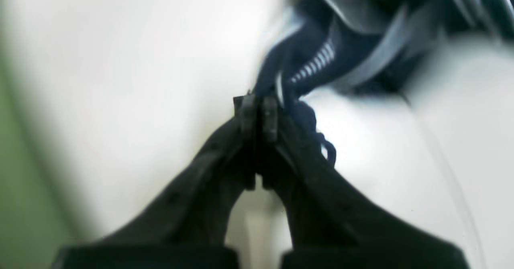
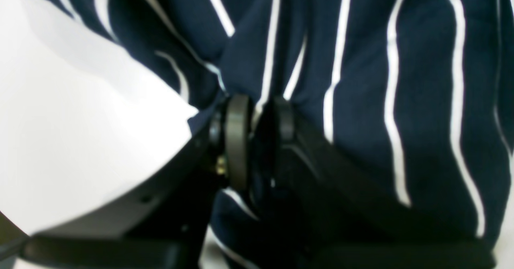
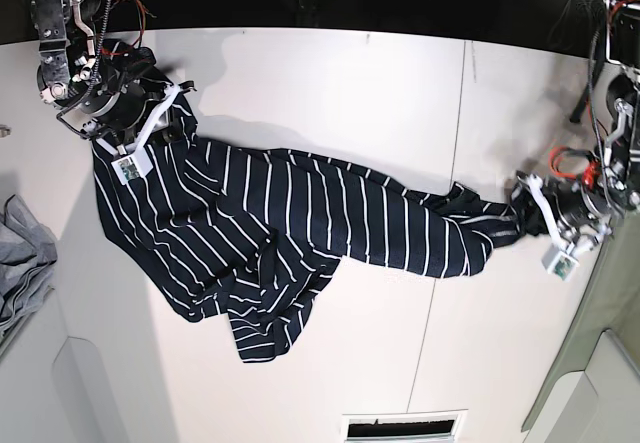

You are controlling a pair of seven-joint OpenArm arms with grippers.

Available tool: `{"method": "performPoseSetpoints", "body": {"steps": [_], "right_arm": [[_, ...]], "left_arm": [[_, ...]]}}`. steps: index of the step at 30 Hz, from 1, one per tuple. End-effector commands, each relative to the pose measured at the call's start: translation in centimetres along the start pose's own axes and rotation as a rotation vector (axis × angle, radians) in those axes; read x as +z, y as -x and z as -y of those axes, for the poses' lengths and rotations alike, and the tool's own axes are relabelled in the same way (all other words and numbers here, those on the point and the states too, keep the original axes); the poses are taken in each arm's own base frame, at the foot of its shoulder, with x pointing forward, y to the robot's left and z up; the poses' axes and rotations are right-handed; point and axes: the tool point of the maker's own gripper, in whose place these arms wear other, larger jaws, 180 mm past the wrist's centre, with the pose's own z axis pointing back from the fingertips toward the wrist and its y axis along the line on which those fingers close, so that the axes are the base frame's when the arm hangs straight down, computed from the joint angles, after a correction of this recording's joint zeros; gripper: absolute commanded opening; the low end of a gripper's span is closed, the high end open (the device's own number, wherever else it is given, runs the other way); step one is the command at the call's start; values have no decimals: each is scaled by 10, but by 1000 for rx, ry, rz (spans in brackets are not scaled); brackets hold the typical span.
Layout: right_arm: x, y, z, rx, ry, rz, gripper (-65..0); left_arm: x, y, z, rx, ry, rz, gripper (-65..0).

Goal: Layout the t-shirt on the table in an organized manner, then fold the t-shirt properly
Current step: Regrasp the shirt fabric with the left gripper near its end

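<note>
Navy fabric with thin white stripes, the short-sleeved t-shirt (image 3: 290,233) lay stretched across the large white tabletop (image 3: 330,83) between the two pincers, rumpled and partly doubled over itself. The left pincer (image 1: 259,110) was pressed fully together, a bunched, twisted end of the shirt caught at its tips and trailing away ahead of it; the wrist view was blurred. The right pincer (image 2: 257,116) was clamped on a fold of the striped cloth, which spread out ahead of it and beneath it. Off to the side of the right pincer, at the tabletop's edge, sat a crumpled light grey garment (image 3: 22,258).
</note>
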Motion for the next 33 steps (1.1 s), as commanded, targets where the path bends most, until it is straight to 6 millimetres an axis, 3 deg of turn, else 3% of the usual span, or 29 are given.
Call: {"method": "performPoseSetpoints", "body": {"steps": [1,4,7,8,9,15,19,25,33], "right_arm": [[2,3,5,13,15,-23,-535],[2,3,5,13,14,-22,-535],[2,1,3,-1,4,-14,-535],[2,1,2,-3,2,-14,-535],[2,1,2,-3,2,-15,-535],[2,2,3,-2,2,-17,-535],[1,1,0,-8,-3,-15,-535],[1,1,-1,-8,-4,-14,-535],[1,5,-2,-10,-6,-22,-535]], "left_arm": [[10,-39,-26,-33,-52,105,-650],[19,-84,-49,-86,-87,207,-636],[10,-100,-55,-83,-80,210,-348],[5,-100,-54,-78,-69,198,-277],[0,-98,-50,-69,-52,189,-252],[-16,-59,-24,45,37,11,-254],[-15,-47,15,58,197,27,-254],[-29,-13,48,6,188,12,-254],[-45,-32,52,-24,64,95,-253]]}}
